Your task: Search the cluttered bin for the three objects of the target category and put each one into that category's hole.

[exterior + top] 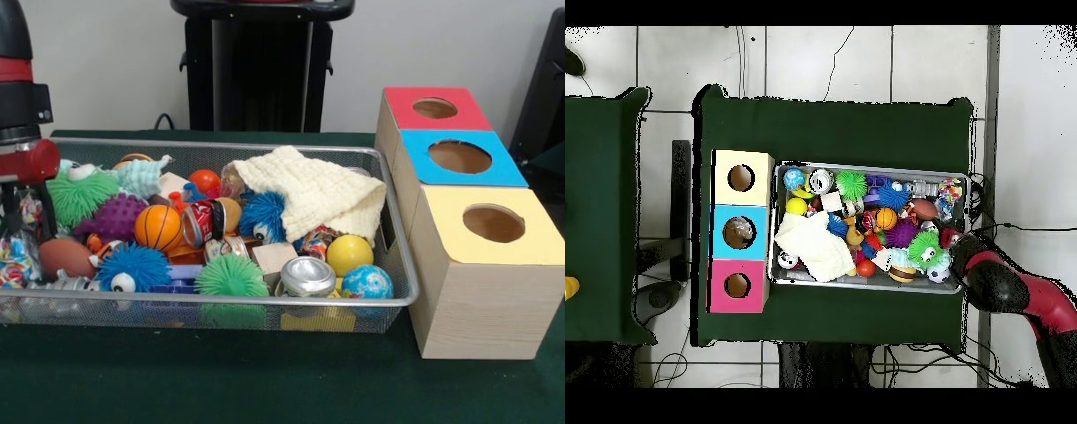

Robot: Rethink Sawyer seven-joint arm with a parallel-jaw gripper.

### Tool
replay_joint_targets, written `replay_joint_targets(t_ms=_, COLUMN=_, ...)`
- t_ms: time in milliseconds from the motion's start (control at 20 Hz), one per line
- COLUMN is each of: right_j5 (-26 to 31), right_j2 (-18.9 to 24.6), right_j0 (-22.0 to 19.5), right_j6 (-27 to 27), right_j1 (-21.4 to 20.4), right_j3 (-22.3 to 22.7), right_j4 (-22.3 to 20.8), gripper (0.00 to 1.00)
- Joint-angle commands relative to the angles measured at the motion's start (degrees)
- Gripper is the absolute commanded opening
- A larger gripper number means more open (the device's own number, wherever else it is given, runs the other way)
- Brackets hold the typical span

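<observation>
The silver wire mesh bin [399, 265] stands on the green table, full of toys; it also shows in the overhead view [970, 180]. One wrinkly clear packet [16, 261] lies at the bin's left end, in the overhead view [949, 190] at the top right corner. A second packet [318, 239] lies beside the yellow ball. A third clear packet [231, 182] seems to peek out at the cloth's edge. My gripper [25, 231] hangs over the bin's left end, just behind the first packet, fingers apart and empty. The overhead view shows it [957, 243] at the bin's right end.
Three wooden boxes with round holes stand right of the bin: red top [437, 108], blue top [459, 157], yellow top [494, 225]. A cream cloth [318, 190], a crushed silver can [307, 276], a red can [203, 221], a basketball [159, 227] and spiky balls fill the bin.
</observation>
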Motion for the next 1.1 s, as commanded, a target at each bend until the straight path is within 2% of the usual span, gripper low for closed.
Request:
replay_joint_targets(t_ms=50, right_j5=-1.5, right_j2=-4.7, right_j0=2.0, right_j6=-7.0, right_j1=3.8, right_j3=0.5, right_j4=-5.9, gripper=1.00)
replay_joint_targets(t_ms=500, right_j5=-2.2, right_j2=-5.2, right_j0=2.6, right_j6=-6.6, right_j1=3.8, right_j3=0.4, right_j4=-5.8, gripper=1.00)
replay_joint_targets(t_ms=850, right_j5=-2.2, right_j2=-4.6, right_j0=1.5, right_j6=-8.0, right_j1=5.5, right_j3=-0.4, right_j4=-5.9, gripper=1.00)
replay_joint_targets(t_ms=1050, right_j5=-3.9, right_j2=-5.7, right_j0=2.9, right_j6=-5.7, right_j1=4.3, right_j3=-0.3, right_j4=-6.9, gripper=1.00)
replay_joint_targets(t_ms=1100, right_j5=-5.0, right_j2=-5.8, right_j0=2.8, right_j6=-4.7, right_j1=4.3, right_j3=-0.1, right_j4=-6.9, gripper=0.00)
